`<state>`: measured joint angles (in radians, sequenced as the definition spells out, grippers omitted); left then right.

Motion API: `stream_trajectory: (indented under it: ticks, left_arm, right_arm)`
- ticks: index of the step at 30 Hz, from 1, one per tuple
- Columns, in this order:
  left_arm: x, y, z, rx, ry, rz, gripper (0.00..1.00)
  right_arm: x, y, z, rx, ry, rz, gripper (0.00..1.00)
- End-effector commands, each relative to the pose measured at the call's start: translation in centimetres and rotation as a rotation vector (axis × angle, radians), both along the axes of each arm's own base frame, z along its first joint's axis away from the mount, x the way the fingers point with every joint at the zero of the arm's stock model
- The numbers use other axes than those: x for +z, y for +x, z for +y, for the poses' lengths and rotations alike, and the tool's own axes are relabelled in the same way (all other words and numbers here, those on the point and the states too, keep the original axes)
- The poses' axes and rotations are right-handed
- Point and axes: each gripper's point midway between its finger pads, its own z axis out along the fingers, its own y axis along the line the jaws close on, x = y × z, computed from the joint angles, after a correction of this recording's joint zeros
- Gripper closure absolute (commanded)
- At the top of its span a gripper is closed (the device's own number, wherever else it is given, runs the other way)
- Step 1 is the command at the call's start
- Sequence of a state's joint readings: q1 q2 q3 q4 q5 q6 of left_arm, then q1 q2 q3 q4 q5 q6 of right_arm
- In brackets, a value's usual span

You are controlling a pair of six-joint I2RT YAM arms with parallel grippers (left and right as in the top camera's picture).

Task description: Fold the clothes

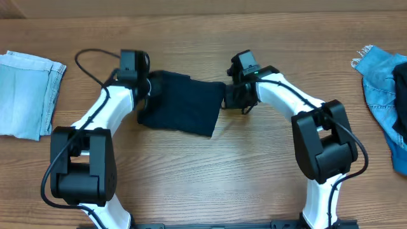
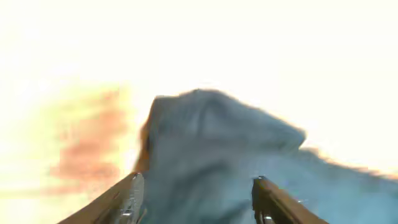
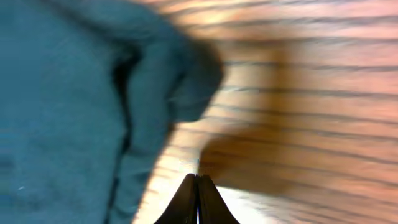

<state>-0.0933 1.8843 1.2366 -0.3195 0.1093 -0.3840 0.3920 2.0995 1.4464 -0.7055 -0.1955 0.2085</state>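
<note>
The navy garment is lying on the table as a folded slab, stretching directly between the two pincers, with its long axis running from one to the other. The left gripper is standing spread, the cloth rising as a mound just ahead of and between its fingers; no pinch is showing. The right gripper is pressing its fingers together on nothing, with the garment's edge just beside it. The left arm is sitting nearer, over the cloth's end. A pale blue piece and a brighter denim piece are lying well outboard of either pincer.
</note>
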Motion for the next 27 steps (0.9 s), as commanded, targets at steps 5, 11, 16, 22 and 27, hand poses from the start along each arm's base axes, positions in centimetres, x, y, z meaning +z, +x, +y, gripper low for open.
stream_trajectory:
  ticks: [5,11,16,22,27]
  left_arm:
    - [5.3,0.8,-1.2,-0.096,-0.026,0.037,0.37]
    - [3.1,-6.5,-3.0,-0.15,-0.043,0.353,0.41]
    - [-0.5,-11.3,-4.9,-0.18,0.021,0.505,0.45]
    - [-5.8,-15.8,-4.8,-0.154,0.04,0.606,0.51]
    - [-7.3,-15.0,-3.6,-0.126,0.102,0.547,0.51]
  right_arm:
    - [3.5,3.8,1.6,0.055,0.042,-0.172,0.94]
    - [5.6,7.6,0.6,0.095,-0.005,-0.343,0.94]
    - [6.6,9.1,1.3,0.096,0.039,-0.413,0.94]
    - [6.4,9.5,2.1,0.108,0.077,-0.429,0.94]
    - [3.4,8.7,2.9,0.113,0.123,-0.345,0.94]
